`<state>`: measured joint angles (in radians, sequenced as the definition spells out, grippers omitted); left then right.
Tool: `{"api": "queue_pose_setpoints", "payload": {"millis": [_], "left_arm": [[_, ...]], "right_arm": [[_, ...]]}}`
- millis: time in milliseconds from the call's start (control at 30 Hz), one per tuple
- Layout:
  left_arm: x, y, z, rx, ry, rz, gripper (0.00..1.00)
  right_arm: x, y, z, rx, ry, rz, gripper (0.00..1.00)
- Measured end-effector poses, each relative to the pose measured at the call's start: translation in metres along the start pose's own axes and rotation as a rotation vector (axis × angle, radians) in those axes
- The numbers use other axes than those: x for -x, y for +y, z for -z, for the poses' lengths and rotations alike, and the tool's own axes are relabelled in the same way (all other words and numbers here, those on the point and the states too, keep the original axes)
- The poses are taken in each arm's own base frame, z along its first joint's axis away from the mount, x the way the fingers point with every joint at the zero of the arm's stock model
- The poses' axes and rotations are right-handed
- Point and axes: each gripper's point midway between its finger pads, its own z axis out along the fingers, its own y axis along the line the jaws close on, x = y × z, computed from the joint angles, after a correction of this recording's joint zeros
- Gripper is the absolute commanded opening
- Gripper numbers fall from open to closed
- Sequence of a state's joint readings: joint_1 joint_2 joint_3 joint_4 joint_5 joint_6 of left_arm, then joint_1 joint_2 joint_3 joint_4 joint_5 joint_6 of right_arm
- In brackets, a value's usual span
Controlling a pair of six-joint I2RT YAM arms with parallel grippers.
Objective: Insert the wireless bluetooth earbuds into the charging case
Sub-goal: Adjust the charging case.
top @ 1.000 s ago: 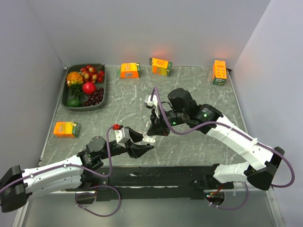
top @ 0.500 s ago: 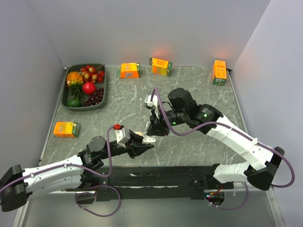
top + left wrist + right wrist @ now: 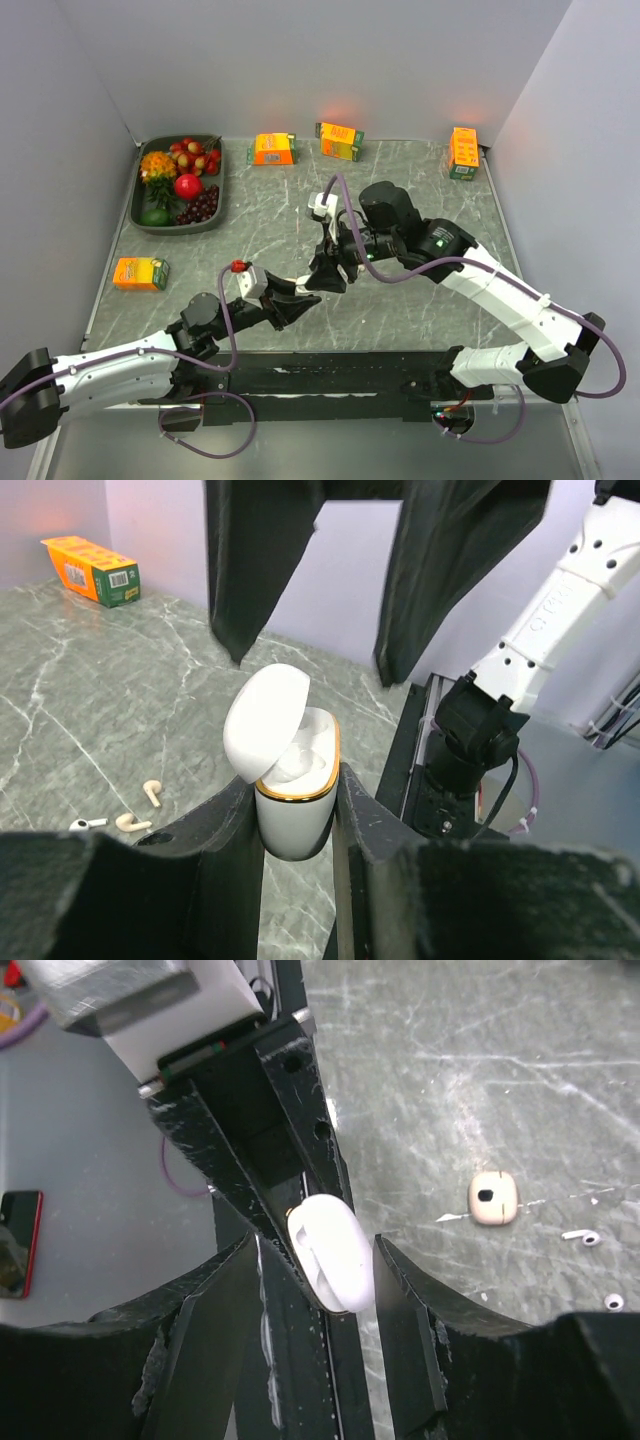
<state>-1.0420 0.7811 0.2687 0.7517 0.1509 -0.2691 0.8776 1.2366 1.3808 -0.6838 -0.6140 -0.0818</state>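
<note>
The left gripper (image 3: 296, 782) is clamping the case (image 3: 292, 825) upright between its black fingers, holding it in the air. The case is glossy white and rounded, with a gold rim, and its domed lid is standing tipped back, open. What is sitting inside is too unclear to name. The right gripper (image 3: 310, 1260) is hanging just above, its fingers spread apart, one on each side of the lid, crowding the opening. An earbud (image 3: 582, 1236), tiny, white and stemmed, is lying below on the grey marbled table (image 3: 450, 1040), near a beige rounded-square piece (image 3: 493, 1197) with a hole. Two beige curved bits (image 3: 152, 792) are lying nearby. Orange cartons (image 3: 272, 149) and a fruit tray (image 3: 178, 231) are sitting far back.
</note>
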Motion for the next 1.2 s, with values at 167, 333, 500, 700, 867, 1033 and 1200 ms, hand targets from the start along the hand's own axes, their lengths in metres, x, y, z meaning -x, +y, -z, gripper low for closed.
{"api": "queue_pose_setpoints", "payload": {"millis": [167,333,500,700,867,1033,1200], "left_arm": [[0.001,0.002,0.001,0.019,-0.023,0.038,0.01],[0.0,0.003,-0.001,0.023,-0.028,0.057,0.01],[0.0,0.002,-0.001,0.018,-0.029,0.063,0.01],[0.0,-0.001,-0.001,0.001,-0.025,0.066,0.01],[-0.002,-0.004,-0.001,-0.017,-0.016,0.066,0.01],[-0.002,-0.006,-0.001,-0.027,-0.012,0.059,0.01],[-0.003,-0.007,-0.001,-0.034,-0.008,0.032,0.01]], "right_arm": [[0.006,-0.001,0.005,-0.026,-0.019,0.005,0.52],[0.005,-0.005,0.005,-0.045,-0.015,0.005,0.55],[0.0,-0.011,0.003,-0.076,0.007,0.005,0.55],[-0.007,-0.019,-0.001,-0.115,0.039,0.006,0.54],[-0.01,-0.024,-0.002,-0.143,0.051,0.003,0.54],[-0.013,-0.029,-0.004,-0.16,0.064,-0.003,0.54],[-0.015,-0.032,-0.007,-0.166,0.075,-0.01,0.55]]}}
